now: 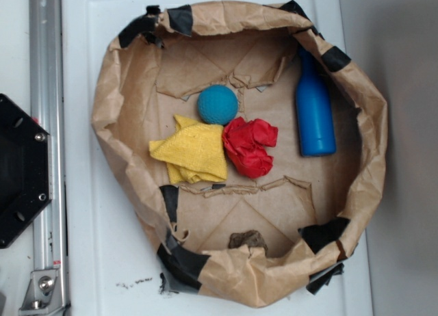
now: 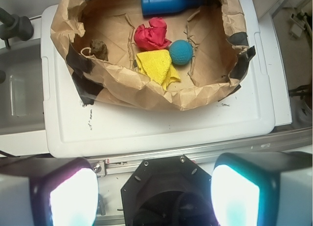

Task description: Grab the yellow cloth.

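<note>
Yellow cloth (image 1: pixel 192 152) lies in the paper bin (image 1: pixel 130 186), touching the ball (image 1: pixel 217 104) and red cloth (image 1: pixel 249 146). Claw (image 2: pixel 154 192) hangs wide, well apart, empty. Approach step: next move calls for descent over the cloth.

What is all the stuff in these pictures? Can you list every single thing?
yellow cloth: 1, yellow, middle of the bin, touching the ball and the red cloth
red cloth: 1, red, crumpled, right of the yellow cloth
ball: 1, teal, just above both cloths
bottle: 1, blue, lying by the bin's right wall
brown lump: 1, brown, near the bottom wall
paper bin: 1, brown with black tape, on the white lid
white lid: 1, white, under the bin
gripper: 1, pale glowing fingers, open, far from the bin
</note>
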Motion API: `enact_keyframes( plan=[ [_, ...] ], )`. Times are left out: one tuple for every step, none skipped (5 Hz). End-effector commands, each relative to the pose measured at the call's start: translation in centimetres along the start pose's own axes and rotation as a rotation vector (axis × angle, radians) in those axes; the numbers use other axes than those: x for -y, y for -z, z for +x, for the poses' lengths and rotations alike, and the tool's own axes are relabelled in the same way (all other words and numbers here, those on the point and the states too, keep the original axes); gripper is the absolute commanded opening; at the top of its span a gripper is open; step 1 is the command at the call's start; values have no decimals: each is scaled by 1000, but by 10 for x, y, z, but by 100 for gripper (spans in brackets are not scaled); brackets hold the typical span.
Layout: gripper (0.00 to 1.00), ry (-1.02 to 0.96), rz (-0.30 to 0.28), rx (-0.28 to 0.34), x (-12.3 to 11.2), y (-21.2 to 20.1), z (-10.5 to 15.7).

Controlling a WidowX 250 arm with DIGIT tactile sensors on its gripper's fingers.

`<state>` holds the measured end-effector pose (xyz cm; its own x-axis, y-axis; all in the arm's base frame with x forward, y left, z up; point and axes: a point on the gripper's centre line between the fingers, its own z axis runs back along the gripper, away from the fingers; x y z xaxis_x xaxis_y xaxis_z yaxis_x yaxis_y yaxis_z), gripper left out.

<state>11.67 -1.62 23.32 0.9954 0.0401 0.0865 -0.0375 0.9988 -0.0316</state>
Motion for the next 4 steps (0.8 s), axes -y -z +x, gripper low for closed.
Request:
enact_keyframes(
  plan=[
    [100, -131, -48, 28, -26, 69, 95],
    [100, -153, -45, -17, -31, 117, 116],
    [100, -158, -92, -172, -24, 160, 95],
    [100, -116, -91, -233, -6, 179, 73]
  ],
)
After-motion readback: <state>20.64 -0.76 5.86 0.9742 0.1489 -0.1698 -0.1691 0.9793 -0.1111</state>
